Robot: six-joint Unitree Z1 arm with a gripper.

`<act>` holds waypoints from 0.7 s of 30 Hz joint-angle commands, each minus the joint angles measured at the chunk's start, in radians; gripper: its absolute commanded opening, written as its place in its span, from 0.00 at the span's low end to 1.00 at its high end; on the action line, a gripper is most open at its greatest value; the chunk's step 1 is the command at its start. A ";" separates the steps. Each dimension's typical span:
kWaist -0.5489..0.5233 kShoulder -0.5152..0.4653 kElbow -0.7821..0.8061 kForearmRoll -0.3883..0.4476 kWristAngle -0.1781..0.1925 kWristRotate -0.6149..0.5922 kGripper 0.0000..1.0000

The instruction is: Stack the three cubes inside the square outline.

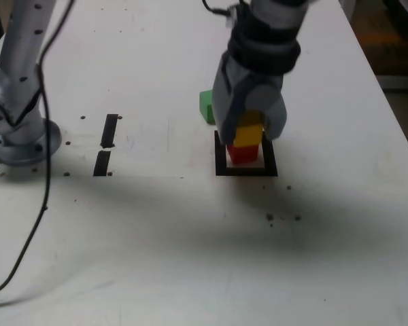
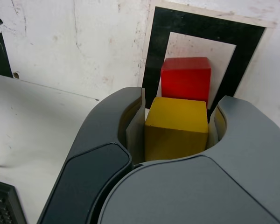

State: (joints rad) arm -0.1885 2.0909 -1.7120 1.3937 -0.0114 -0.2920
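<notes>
Going L to R in the ext. view: matte green cube [image 1: 207, 106] sits on the white tabletop [image 1: 149, 238], just outside the black square tape outline [image 1: 221, 157], by its 11 o'clock corner. Red matte cube [image 1: 243, 153] is inside the outline. Grey two-jawed gripper [image 1: 249, 129] pinches the yellow matte cube [image 1: 248, 134] btwn its jaws; 2 short black strips [image 1: 109, 130] lie at 9 o'clock of the outline.

— What does the arm look like?
— Pale grey, its link [image 1: 26, 51] dotted with dark round screws, over a rounded grey base [image 1: 22, 139].
— Any cables?
— A thin black cable [image 1: 46, 136].
— And the gripper [image 2: 176, 128]?
— Smooth, rounded grey shells, one darker panel [image 2: 91, 182] edged by a black seam, pale inner pads [image 2: 136, 135].
</notes>
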 commanded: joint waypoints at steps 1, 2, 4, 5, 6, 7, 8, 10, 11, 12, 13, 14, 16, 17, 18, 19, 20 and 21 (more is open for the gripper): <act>0.005 0.003 0.003 0.001 -0.002 0.004 0.35; 0.006 0.006 0.005 0.002 -0.002 0.006 0.35; 0.012 0.006 0.010 0.005 -0.002 0.011 0.35; 0.015 0.004 0.013 0.007 -0.002 0.014 0.36; 0.018 0.002 0.014 0.008 -0.001 0.016 0.36; 0.021 -0.001 0.016 0.009 0.000 0.018 0.36; 0.024 -0.003 0.017 0.009 0.000 0.020 0.36; 0.031 -0.008 0.018 0.009 0.001 0.025 0.36; 0.034 -0.010 0.018 0.009 0.000 0.027 0.37; 0.036 -0.011 0.018 0.008 0.000 0.030 0.37; 0.039 -0.012 0.018 0.008 -0.001 0.033 0.37; 0.041 -0.012 0.019 0.008 -0.002 0.036 0.38; 0.046 -0.013 0.020 0.006 -0.004 0.041 0.39; 0.048 -0.013 0.020 0.006 -0.004 0.043 0.40; 0.049 -0.012 0.021 0.005 -0.005 0.045 0.41; 0.051 -0.012 0.022 0.005 -0.005 0.046 0.42; 0.053 -0.011 0.024 0.004 -0.006 0.048 0.44; 0.055 -0.011 0.026 0.004 -0.008 0.049 0.46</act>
State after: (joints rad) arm -0.1362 2.0894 -1.6884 1.3981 -0.0164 -0.2449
